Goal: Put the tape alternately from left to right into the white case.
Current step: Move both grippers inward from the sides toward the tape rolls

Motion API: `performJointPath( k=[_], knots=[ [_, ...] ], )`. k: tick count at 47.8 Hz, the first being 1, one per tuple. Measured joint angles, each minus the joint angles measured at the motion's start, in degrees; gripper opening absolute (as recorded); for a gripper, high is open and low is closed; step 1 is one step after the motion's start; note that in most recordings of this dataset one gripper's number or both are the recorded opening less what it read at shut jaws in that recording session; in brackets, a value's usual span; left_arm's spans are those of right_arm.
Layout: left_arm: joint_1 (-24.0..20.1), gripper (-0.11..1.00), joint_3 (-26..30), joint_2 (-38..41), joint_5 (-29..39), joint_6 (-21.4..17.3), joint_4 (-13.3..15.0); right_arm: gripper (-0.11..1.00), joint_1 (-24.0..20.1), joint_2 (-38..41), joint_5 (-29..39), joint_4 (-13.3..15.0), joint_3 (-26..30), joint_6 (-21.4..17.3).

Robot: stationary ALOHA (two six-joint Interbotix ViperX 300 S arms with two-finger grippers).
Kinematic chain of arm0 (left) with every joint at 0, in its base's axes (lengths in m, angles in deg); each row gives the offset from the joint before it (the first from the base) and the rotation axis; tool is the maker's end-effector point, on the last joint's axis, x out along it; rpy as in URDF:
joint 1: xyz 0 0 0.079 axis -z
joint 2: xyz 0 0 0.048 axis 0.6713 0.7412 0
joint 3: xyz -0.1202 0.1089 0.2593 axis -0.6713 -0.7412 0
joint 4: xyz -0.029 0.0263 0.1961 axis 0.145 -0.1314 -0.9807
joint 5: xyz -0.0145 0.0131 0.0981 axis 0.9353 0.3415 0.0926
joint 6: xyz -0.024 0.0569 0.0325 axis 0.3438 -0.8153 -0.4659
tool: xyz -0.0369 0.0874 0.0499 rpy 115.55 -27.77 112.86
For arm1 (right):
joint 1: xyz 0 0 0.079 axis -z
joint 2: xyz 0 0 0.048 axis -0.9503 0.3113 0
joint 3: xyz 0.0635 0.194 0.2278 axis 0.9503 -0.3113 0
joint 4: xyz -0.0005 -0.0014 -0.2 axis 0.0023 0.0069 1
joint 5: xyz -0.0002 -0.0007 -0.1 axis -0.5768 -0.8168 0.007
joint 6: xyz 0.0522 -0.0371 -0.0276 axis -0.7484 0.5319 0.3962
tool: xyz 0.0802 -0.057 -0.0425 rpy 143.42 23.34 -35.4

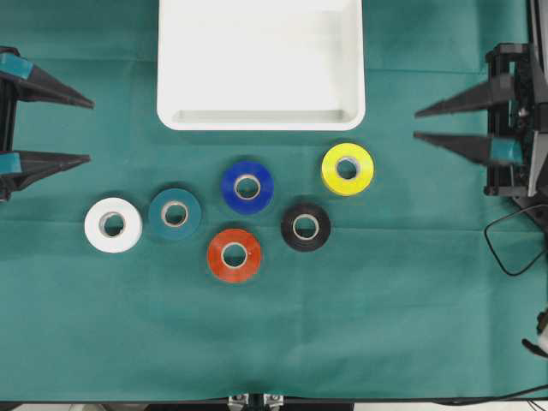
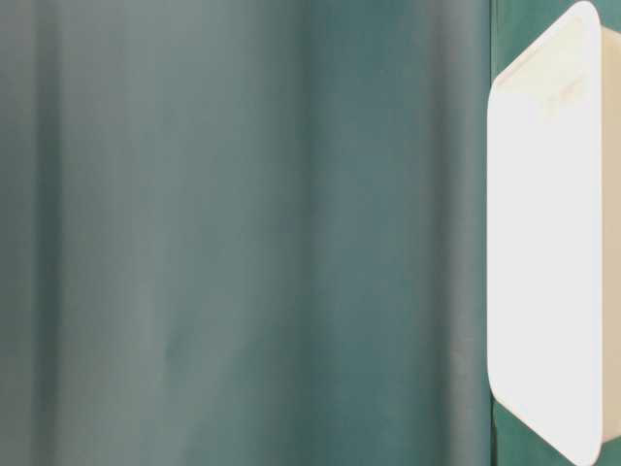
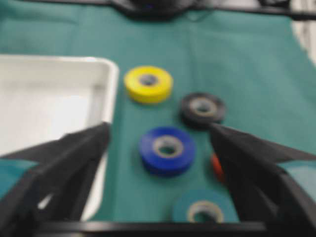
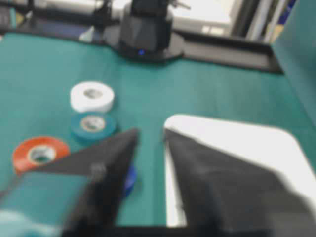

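The white case (image 1: 261, 120) lies at the top centre, also at the right of the table-level view (image 2: 543, 243). Several tape rolls lie flat on the cloth below it: white (image 1: 113, 225), teal (image 1: 175, 214), blue (image 1: 247, 187), red (image 1: 234, 254), black (image 1: 306, 227), yellow (image 1: 348, 169). My left gripper (image 1: 91, 131) hovers at the far left, open and holding nothing; its wrist view looks over the blue roll (image 3: 167, 149) between its jaws. At the far right my right gripper (image 1: 415, 124) is open with a narrower gap, beside the case's corner (image 4: 237, 143).
Green cloth (image 1: 385, 325) covers the table. A black cable (image 1: 514, 248) loops at the right edge by the right arm's base. The left arm's base (image 4: 148, 29) stands at the far side in the right wrist view.
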Motion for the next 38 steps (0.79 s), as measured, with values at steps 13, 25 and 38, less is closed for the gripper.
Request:
performJointPath(
  k=[13, 25, 38],
  knots=[
    [0.00, 0.76, -0.62, 2.29, 3.34, -1.85, 0.00, 0.81, 0.00, 2.29, -0.09, 0.00, -0.53, 0.00],
    [0.00, 0.76, 0.18, 6.68, 6.68, -1.58, 0.00, 0.81, 0.00, 5.27, 0.88, 0.00, -0.35, -0.62],
    [0.00, 0.76, 3.78, 11.87, 8.70, -1.58, 0.00, 0.81, 0.00, 6.86, 4.39, 0.00, 2.29, -2.46]
  ],
)
